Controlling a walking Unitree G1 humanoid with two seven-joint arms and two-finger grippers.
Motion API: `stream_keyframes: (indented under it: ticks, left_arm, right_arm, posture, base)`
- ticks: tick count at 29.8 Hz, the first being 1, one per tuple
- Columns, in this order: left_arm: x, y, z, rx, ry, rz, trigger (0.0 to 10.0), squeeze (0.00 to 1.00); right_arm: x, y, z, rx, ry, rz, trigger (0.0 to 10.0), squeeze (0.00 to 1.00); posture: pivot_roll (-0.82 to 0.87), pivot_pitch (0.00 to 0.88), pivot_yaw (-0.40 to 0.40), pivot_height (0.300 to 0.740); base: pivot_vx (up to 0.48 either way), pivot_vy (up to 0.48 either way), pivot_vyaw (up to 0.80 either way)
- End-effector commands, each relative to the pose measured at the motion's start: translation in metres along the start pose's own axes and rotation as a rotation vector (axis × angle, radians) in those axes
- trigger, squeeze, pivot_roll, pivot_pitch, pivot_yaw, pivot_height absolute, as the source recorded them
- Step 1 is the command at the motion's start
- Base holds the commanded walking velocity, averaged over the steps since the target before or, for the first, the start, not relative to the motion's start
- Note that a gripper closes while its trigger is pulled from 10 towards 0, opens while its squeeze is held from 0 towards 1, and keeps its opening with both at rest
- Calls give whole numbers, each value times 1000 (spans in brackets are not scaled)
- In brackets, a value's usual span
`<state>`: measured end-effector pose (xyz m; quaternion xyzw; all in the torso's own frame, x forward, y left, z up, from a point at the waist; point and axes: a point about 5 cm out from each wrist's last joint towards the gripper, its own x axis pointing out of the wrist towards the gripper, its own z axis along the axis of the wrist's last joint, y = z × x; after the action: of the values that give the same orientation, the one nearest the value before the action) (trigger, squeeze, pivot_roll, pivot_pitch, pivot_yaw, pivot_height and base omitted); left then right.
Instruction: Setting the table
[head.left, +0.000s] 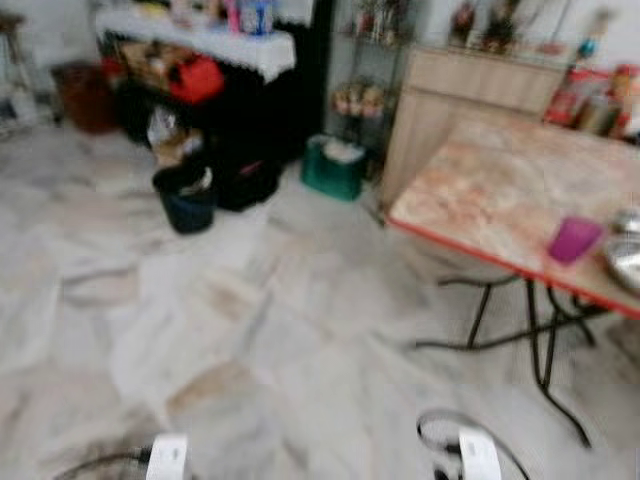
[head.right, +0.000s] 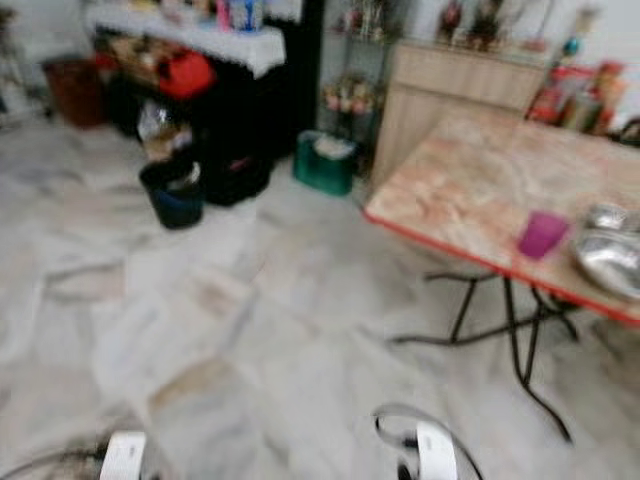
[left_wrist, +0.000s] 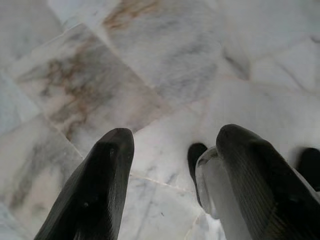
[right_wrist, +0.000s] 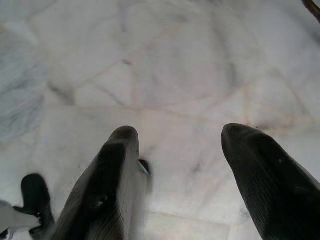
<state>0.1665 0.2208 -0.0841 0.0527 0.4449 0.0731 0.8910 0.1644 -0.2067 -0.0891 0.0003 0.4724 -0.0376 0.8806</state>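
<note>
A folding table (head.left: 500, 190) with a marbled top and red edge stands at the right. Along its near edge sit a purple cup (head.left: 574, 239) and a shiny metal bowl (head.right: 610, 258). Both arms hang low over the marble floor. My left gripper (left_wrist: 172, 145) is open with nothing between its fingers, and my right gripper (right_wrist: 180, 145) is open too, also empty. The arms' white wrists (head.left: 168, 456) show at the lower edge of the eye views.
A dark bucket (head.left: 186, 196), a green bin (head.left: 333, 166), a wooden cabinet (head.left: 470, 95) and a cluttered shelf with a white cloth (head.left: 200, 40) line the back. The table's black legs (head.left: 535, 330) splay out over the floor. Open marble floor (head.left: 250, 330) lies ahead.
</note>
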Motion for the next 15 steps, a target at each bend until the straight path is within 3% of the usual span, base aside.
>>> stream_keyframes:
  ticks: [1,4,8,15]
  left_arm:
    - [0,-8,1,13,-1,-21,10000,0]
    - [0,-8,1,13,-1,-21,10000,0]
    - [0,-10,2,-10,-7,-20,10000,0]
    - [1,-10,3,-29,-11,-8,10000,0]
  right_arm:
    - [0,-5,3,1,-7,-12,10000,0]
    - [0,-5,3,1,-8,-12,10000,0]
    - [0,-6,5,3,-17,-12,10000,0]
    - [1,-6,12,4,-44,-12,10000,0]
  posture:
    - [57,0,-19,719]
    - [57,0,-19,719]
    - [59,0,-24,719]
    - [59,0,-28,719]
  base:
    - [0,-337,-625]
    - [0,-337,-621]
    - [0,0,-589]
    - [0,0,0]
